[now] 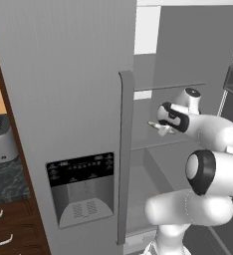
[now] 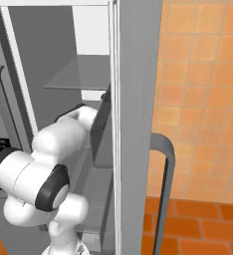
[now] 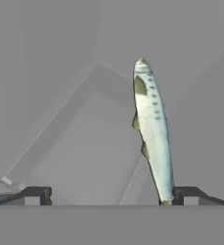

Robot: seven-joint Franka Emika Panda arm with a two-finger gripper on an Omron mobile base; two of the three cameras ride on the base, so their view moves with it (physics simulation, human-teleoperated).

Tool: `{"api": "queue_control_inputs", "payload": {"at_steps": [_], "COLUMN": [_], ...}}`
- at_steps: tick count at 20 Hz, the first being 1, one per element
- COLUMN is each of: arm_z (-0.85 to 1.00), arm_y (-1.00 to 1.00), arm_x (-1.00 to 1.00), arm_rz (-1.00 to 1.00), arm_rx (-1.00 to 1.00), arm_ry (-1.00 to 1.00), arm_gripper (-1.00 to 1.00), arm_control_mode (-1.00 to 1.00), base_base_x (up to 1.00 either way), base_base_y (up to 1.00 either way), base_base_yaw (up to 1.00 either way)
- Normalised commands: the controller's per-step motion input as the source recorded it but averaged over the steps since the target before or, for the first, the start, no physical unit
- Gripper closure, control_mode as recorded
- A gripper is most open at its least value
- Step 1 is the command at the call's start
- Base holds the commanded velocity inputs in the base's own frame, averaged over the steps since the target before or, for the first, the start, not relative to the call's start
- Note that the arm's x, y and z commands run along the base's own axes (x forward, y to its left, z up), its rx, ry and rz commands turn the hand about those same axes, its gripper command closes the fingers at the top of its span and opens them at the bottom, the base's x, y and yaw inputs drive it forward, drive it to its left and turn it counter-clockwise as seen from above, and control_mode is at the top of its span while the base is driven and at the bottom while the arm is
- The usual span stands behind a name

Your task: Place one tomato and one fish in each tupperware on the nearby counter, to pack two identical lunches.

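Starting at the left edge of the left base view, a steel toaster (image 1: 0, 142) stands on the black tabletop (image 1: 8, 183) above brown drawers (image 1: 9, 226) with curved silver handles. Next to it rises the closed fridge door (image 1: 68, 89), with its dispenser panel (image 1: 81, 188) low down and a long upright handle (image 1: 124, 154) along its right edge. Right of that handle the fridge compartment (image 1: 153, 169) stands open, with a glass shelf (image 1: 169, 87) across it and bare grey walls behind, so there is free room around the arm inside. In the right base view the edge of the open door (image 2: 133, 124) cuts close past the arm's right side, its handle (image 2: 164, 189) in front of an orange tiled wall (image 2: 203, 89).

The tool (image 1: 158, 127) reaches into the open compartment. In the hand view its jaws stand as wide apart as they go, one tip at each lower corner, clamping nothing. A fish (image 3: 153, 129) lies just beside the right-hand fingertip (image 3: 190, 195), its tail down by that tip; whether they touch I cannot tell
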Motion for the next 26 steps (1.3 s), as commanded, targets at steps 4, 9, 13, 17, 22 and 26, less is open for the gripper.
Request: {"api": "queue_control_inputs", "payload": {"at_steps": [4, 9, 13, 17, 22, 26], "arm_z": [-0.28, -0.29, -0.39, -0.19, -0.67, -0.66], "arm_y": [-0.02, -0.02, -0.1, -0.15, 0.25, 0.29], "arm_x": [0.51, 0.54, 0.38, 0.35, 0.0, -0.01], "arm_rz": [0.02, 0.02, 0.06, 0.06, 0.03, 0.0], "arm_rx": [0.0, 0.0, 0.0, 0.0, -0.08, -0.09], "arm_ry": [0.06, 0.07, 0.06, 0.0, -0.04, 0.0], "arm_gripper": [-1.0, -1.0, -1.0, -1.0, 1.0, 1.0], "arm_control_mode": [-1.0, -1.0, -1.0, -1.0, -1.0, -1.0], "base_base_x": [0.0, 0.0, 0.0, 0.0, 0.0, 0.0], "base_base_y": [0.0, 0.0, 0.0, 0.0, 0.0, 0.0], "base_base_yaw": [0.0, 0.0, 0.0, 0.0, 0.0, 0.0]}}
